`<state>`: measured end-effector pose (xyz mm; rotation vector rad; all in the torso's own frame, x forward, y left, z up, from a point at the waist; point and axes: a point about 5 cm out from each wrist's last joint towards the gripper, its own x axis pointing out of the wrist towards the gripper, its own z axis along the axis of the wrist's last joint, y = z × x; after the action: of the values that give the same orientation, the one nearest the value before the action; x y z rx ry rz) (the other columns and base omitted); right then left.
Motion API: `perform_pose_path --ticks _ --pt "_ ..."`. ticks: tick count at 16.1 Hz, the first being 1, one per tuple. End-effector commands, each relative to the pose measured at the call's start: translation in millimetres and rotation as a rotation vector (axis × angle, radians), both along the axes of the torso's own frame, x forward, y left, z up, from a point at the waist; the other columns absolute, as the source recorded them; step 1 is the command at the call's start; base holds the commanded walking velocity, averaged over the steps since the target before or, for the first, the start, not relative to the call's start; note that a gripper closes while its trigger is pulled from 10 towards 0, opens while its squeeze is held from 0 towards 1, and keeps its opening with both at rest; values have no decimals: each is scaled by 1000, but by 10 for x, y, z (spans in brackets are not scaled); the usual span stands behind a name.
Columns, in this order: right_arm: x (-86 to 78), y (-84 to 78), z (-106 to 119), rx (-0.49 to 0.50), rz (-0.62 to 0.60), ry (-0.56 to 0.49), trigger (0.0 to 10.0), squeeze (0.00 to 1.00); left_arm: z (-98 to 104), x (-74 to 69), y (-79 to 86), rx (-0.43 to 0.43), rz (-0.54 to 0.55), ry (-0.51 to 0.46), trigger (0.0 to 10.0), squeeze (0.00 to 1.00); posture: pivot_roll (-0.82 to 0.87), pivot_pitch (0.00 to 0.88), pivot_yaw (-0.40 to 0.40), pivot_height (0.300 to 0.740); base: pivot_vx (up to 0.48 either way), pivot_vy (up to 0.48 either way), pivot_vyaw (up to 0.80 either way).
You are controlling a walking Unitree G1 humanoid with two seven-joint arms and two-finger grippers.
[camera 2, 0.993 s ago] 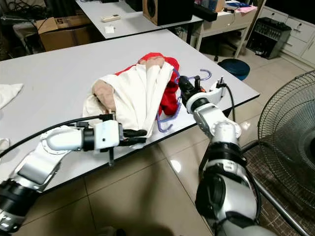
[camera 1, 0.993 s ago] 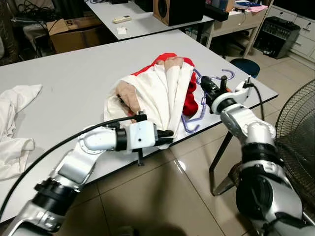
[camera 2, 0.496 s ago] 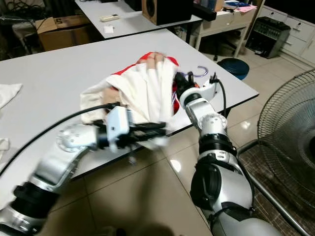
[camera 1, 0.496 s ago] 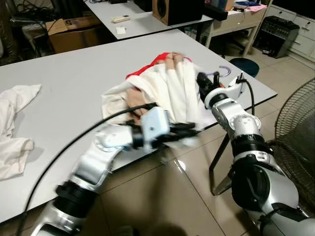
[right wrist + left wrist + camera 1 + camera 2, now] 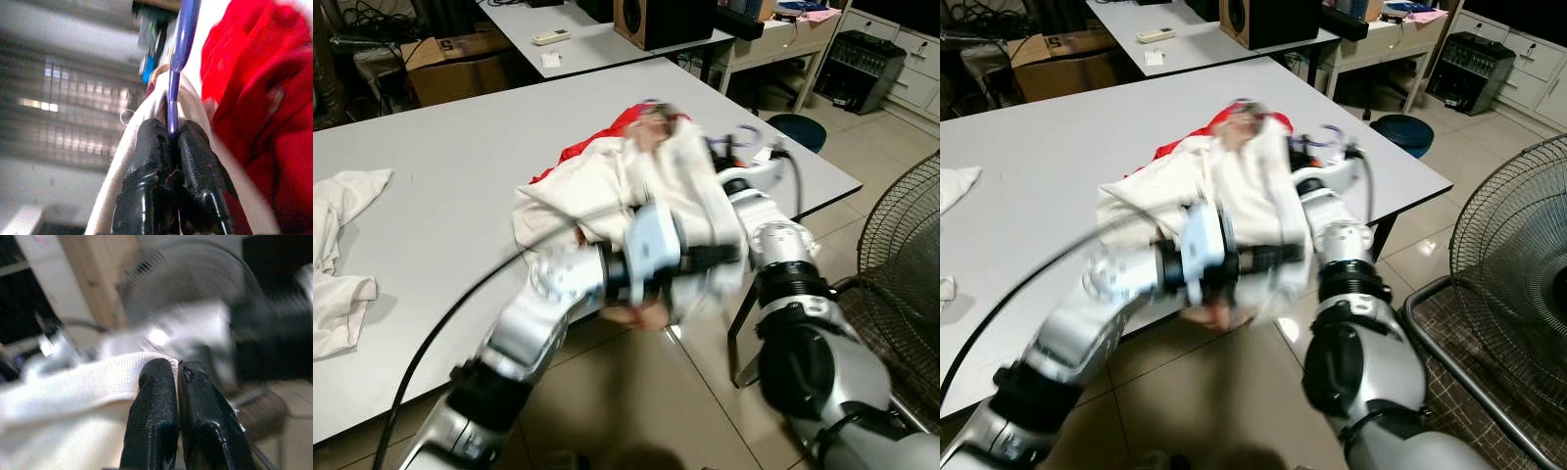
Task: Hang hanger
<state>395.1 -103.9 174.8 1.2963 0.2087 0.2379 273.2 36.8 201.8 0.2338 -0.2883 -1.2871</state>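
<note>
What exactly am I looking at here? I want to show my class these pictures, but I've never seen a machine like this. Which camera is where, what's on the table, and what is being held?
This is a humanoid robot with two silver arms, each ending in a gripper of two long black fingers. The two wide pictures come from a stereo camera on its head, looking down at a grey table. They are blurred by motion. The two close-ups come from cameras on the wrists, looking along the fingers.

On the table lies a heap of clothing: a white garment over a red garment, and more white cloth at the far left.

The left gripper is closed on a fold of the white garment. The right gripper is pinching a purple hanger, its hook showing beside the heap.
</note>
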Motion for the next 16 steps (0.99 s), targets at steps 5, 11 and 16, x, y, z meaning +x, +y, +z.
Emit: perform_pose_path --ticks 5,11,16 --pt "-129 -51 126 -35 83 -40 10000 0 -20 153 165 140 126 -120 10000 0 -39 0 13 740 0 0 0" --pt "-300 -251 263 -67 106 -96 10000 0 -119 315 476 249 245 -7 10000 1000 -39 0 12 740 0 0 0" --pt "-406 -354 153 -108 129 -37 10000 0 171 413 678 9 312 86 10000 0 -39 0 13 740 0 0 0"
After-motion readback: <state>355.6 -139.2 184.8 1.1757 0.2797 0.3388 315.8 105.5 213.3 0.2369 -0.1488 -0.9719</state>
